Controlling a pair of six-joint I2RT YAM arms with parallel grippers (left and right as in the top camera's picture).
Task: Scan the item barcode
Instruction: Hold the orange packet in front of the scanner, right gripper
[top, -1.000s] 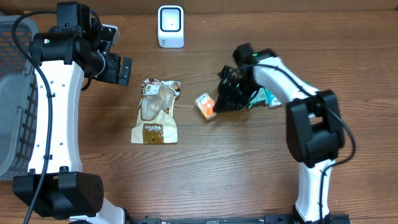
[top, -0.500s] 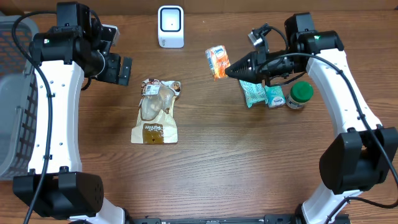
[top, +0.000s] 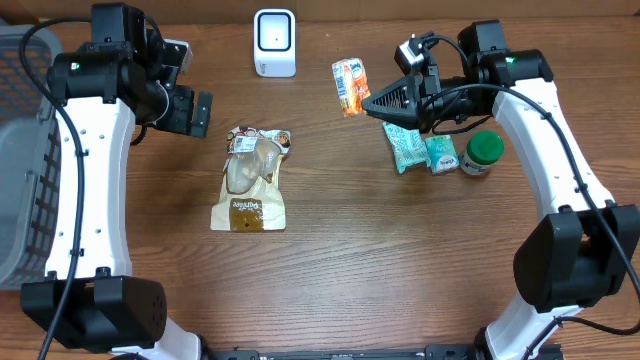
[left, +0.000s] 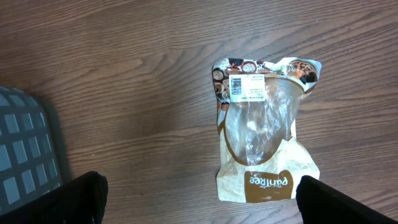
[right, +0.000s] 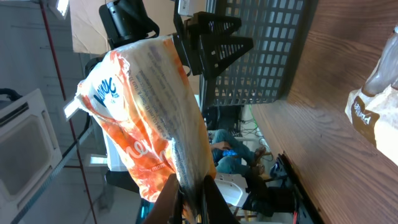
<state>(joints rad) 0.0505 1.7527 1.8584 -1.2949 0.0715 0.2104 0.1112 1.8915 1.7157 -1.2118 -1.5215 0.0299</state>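
**A:** Where is the item?

**B:** The orange snack packet (top: 347, 86) is up off the table, pinched by its lower edge in the right gripper (top: 370, 100), whose fingers are pressed tight on the wrapper. It hangs to the right of the white scanner (top: 274, 42), well apart from it.

**A:** Why grip it by the edge?

**B:** Probably so the broad printed faces stay uncovered for the scanner window. I can't make out a barcode from here; the print is too small.

**A:** And the left arm?

**B:** The left gripper (top: 188, 108) is spread wide and holds nothing, hovering up and to the left of the tan pouch (top: 253, 178). That leaves the path to the scanner free.

**A:** What has changed?

**B:** A second ago the packet lay on the wood left of the teal packets (top: 405, 148), with the right gripper down on it. Half a second ago it was already lifted. Now it sits slightly nearer the table's far edge. The left arm, the pouch and the green-lidded jar (top: 483, 152) haven't moved.
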